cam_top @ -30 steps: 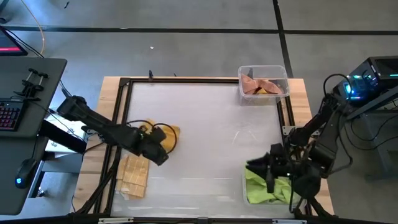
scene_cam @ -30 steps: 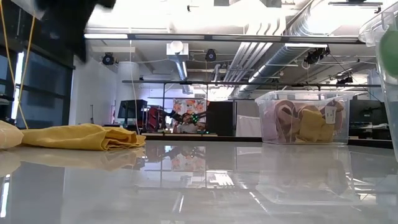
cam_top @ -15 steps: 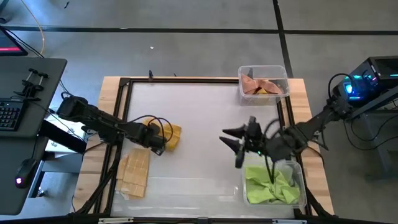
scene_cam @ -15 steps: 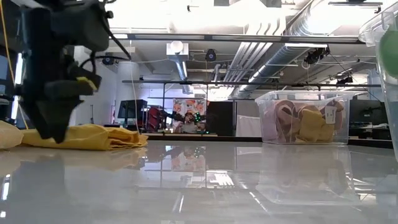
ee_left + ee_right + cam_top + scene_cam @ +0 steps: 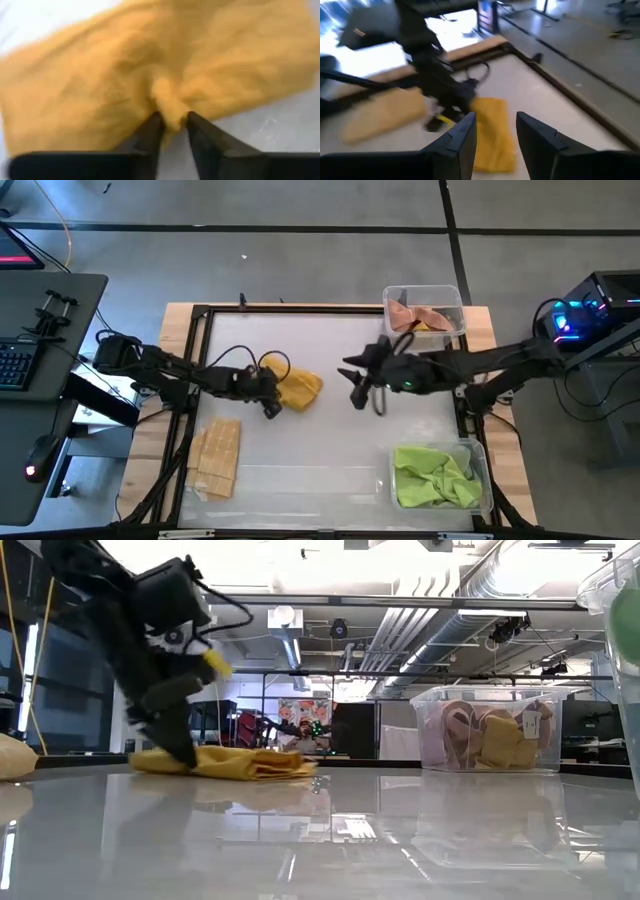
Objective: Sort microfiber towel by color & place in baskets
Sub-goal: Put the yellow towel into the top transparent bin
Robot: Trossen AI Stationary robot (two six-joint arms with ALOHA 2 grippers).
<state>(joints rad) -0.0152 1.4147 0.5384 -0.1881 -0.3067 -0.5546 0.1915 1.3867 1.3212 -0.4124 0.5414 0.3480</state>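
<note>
A yellow towel [image 5: 301, 388] lies crumpled on the table left of centre; it also shows as the yellow towel [image 5: 245, 762] in the low view. My left gripper [image 5: 270, 402] is shut on its left edge. My right gripper [image 5: 355, 380] is open and hovers just right of the towel, reaching in from the table's right, with the yellow towel [image 5: 492, 127] ahead of its fingers. A clear basket [image 5: 449, 298] at the far right holds peach and orange towels. A second basket [image 5: 483, 470] at the near right holds green towels. My left gripper pinches a small raised fold [image 5: 169, 102] at the yellow towel's left edge between its two fingers [image 5: 151, 131]. It comes slanting down from the table's left. The rest of the towel lies spread on the table beyond the fingers; how many layers are in the pinch, I cannot tell.
A tan folded towel stack [image 5: 218, 456] lies at the table's near left. A dark frame [image 5: 205, 315] runs along the table's rim. Bare tabletop lies between the yellow towel and the near edge. A desk with a keyboard [image 5: 15, 365] stands left of the table.
My left gripper came down on the yellow towel and dragged it along the table toward the right. My right gripper swung level from over the green-towel basket toward the table's centre and far side, ending close to the yellow towel.
</note>
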